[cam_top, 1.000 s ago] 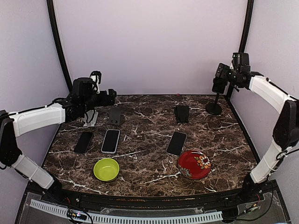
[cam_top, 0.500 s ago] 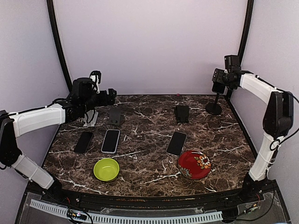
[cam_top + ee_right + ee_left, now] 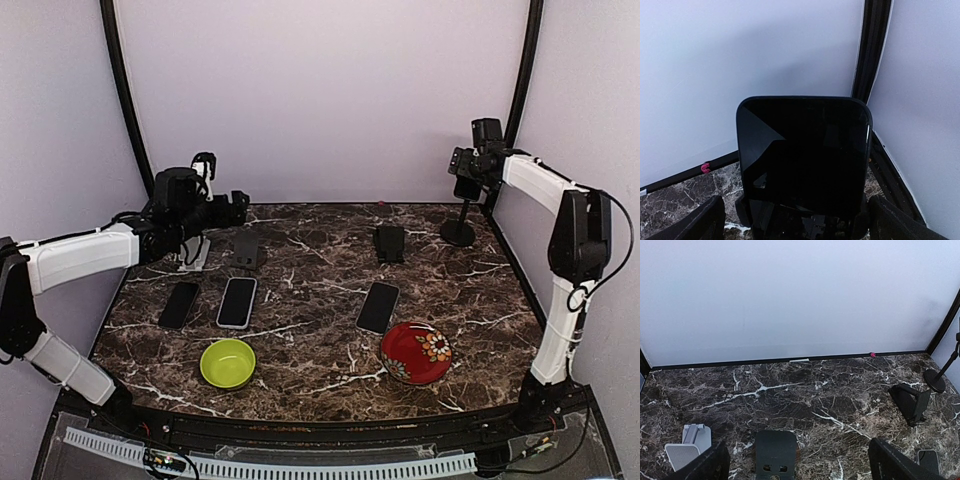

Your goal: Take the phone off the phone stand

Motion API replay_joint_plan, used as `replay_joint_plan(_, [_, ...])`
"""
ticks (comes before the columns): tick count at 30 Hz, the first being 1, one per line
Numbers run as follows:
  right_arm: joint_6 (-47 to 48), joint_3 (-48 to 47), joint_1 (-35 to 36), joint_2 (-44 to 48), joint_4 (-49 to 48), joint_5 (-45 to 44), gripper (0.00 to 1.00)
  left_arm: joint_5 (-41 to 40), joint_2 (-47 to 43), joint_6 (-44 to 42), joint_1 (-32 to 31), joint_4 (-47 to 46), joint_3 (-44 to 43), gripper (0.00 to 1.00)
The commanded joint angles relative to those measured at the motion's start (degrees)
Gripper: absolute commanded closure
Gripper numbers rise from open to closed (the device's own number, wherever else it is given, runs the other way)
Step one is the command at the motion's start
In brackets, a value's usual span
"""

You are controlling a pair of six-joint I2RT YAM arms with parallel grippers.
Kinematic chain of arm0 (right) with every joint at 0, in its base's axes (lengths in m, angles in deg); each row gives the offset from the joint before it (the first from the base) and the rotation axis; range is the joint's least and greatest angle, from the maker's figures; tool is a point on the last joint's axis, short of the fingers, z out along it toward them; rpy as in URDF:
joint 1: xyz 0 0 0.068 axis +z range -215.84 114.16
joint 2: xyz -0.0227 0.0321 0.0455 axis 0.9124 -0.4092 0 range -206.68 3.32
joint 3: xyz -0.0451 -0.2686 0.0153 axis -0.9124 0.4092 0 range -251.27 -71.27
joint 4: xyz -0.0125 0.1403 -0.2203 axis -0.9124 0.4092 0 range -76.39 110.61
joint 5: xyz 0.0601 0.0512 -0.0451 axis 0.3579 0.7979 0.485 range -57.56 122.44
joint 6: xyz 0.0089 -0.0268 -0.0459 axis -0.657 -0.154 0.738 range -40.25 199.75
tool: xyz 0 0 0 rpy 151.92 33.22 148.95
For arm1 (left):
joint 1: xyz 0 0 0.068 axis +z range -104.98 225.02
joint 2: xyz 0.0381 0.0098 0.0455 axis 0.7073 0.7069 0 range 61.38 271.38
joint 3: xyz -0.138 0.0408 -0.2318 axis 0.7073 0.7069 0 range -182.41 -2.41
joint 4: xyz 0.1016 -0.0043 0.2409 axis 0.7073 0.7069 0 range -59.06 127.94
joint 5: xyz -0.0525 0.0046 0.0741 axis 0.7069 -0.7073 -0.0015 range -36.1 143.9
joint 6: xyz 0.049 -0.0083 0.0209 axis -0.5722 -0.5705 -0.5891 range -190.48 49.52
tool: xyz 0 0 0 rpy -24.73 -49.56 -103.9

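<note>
A black phone point(image 3: 466, 186) sits upright in the clamp of a tall black pole stand point(image 3: 459, 232) at the back right corner. In the right wrist view the phone point(image 3: 802, 160) fills the middle, screen facing the camera, its lower edge in the stand's clamp point(image 3: 805, 227). My right gripper point(image 3: 472, 160) is open. Its fingers point(image 3: 707, 220) stand apart on either side of the phone's lower part, and I cannot tell whether they touch it. My left gripper point(image 3: 238, 205) is open and empty, held above the back left of the table.
Three phones lie flat: point(image 3: 180, 303), point(image 3: 237, 301), point(image 3: 378, 306). A white stand point(image 3: 195, 252), a dark stand point(image 3: 247, 248) and a black stand point(image 3: 390, 243) are all empty. A green bowl point(image 3: 228, 362) and a red plate point(image 3: 416, 352) sit near the front. The walls and a corner post are close behind the pole stand.
My right arm has moved slightly left and down, keeping its gripper close to the phone on the pole stand. The left arm has not moved.
</note>
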Motion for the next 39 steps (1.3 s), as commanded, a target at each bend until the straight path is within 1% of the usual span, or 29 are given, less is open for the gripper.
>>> replay_joint_plan(1, [-0.2, -3.6, -0.1, -1.9, 0.2, -2.2, 0.01, -0.2, -2.4, -0.2, -0.3, -1.9, 1.0, 0.01])
replay_joint_plan(11, [-0.7, -7.2, -0.1, -5.1, 0.2, -4.0, 0.01, -0.1, -2.4, -0.3, -0.3, -2.3, 1.2, 0.01])
replay_joint_plan(21, [-0.6, -13.4, -0.1, -9.4, 1.5, -6.0, 0.01, -0.1, -2.5, -0.1, -0.3, -2.4, 1.5, 0.01])
replay_joint_plan(31, [-0.4, -12.7, -0.1, -8.4, 0.2, -5.1, 0.24, -0.5, -2.6, -0.1, -0.3, -2.4, 1.5, 0.01])
replay_joint_plan(39, [0.5, -11.0, -0.1, -4.7, -1.5, -3.1, 0.32, -0.4, -2.7, 0.0, -0.3, -2.8, 1.5, 0.01])
